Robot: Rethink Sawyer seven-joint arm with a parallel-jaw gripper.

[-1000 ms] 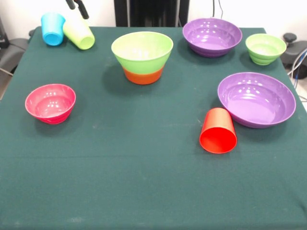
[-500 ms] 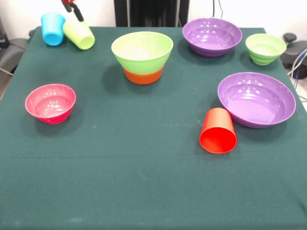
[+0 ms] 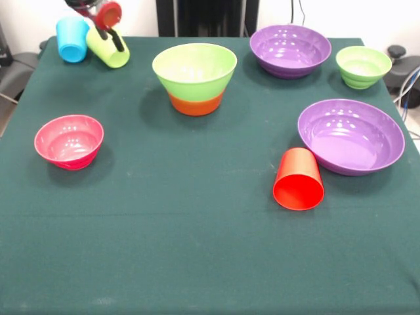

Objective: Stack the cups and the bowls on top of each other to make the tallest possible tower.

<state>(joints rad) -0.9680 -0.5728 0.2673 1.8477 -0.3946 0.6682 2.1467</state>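
Where the arm enters at the top-left corner, most of it is cut off by the frame — only the gripper (image 3: 115,41) with a red disc above a dark finger shows, and whether the fingers are open or closed cannot be made out. That dark finger hangs in front of the lime green cup (image 3: 108,47), which is tilted, its upper part hidden behind the red disc. Just beside the finger, further toward the corner, the sky blue cup (image 3: 71,39) touches the green one; its top is not covered by the arm.

Well apart from the fingers, toward the table's middle, stands the tower (image 3: 195,77) — a large lime green bowl nested in an orange one whose base alone shows. Beyond it sit a purple bowl (image 3: 290,50) and the small green bowl (image 3: 363,66). A second purple bowl (image 3: 351,135) lies nearer the camera, and the red cup (image 3: 298,179) lies on its side, touching that bowl's rim. The pink bowl (image 3: 69,141) rests alone, below the fingers in the picture. All stand on the green table (image 3: 197,249). No orange cup shows.
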